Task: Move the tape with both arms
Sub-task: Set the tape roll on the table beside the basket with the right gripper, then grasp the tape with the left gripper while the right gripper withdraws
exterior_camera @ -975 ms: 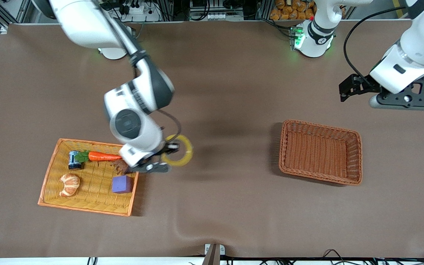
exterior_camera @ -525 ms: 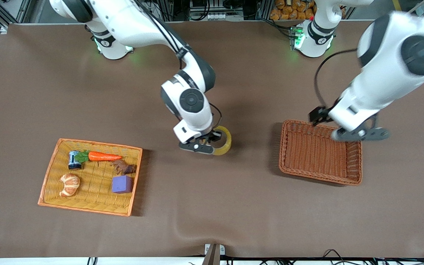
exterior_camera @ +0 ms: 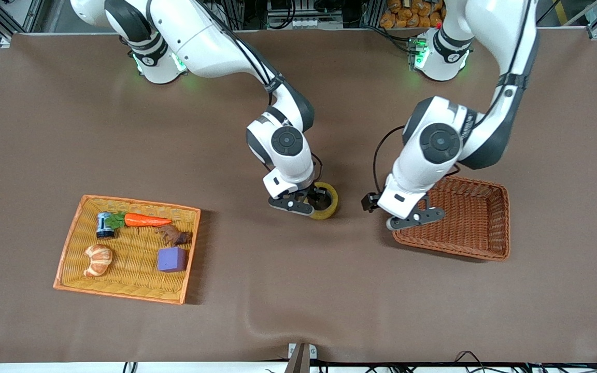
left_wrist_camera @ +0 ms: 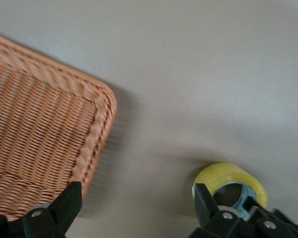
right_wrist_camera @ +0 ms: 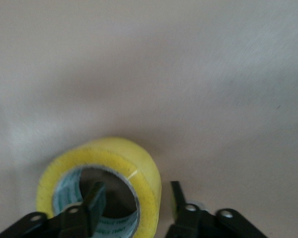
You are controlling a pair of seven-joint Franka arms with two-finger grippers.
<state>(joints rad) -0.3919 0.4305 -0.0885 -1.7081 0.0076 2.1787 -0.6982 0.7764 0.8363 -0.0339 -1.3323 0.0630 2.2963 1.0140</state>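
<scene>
You are looking at a table with two baskets: the flat orange tray at the right arm's end and the deeper brown basket at the left arm's end; the right arm is reaching down between them, and the left arm is bending over the brown basket's rim. The right end effector is letting go of the tape, one finger inside the core and one outside the wall; the roll is flat, low over the table or just touching it, you cannot tell which. The left end effector is hanging with its fingers apart over the basket's edge that faces the tape. The tape is lying toward the right arm's end from the left end effector, near but apart, its hole axis roughly upright; the right arm is the one releasing it. Against half a second ago, the right arm has carried the tape slightly toward the brown basket and lower, and the left arm has swung in from above the basket's other end to meet it.
</scene>
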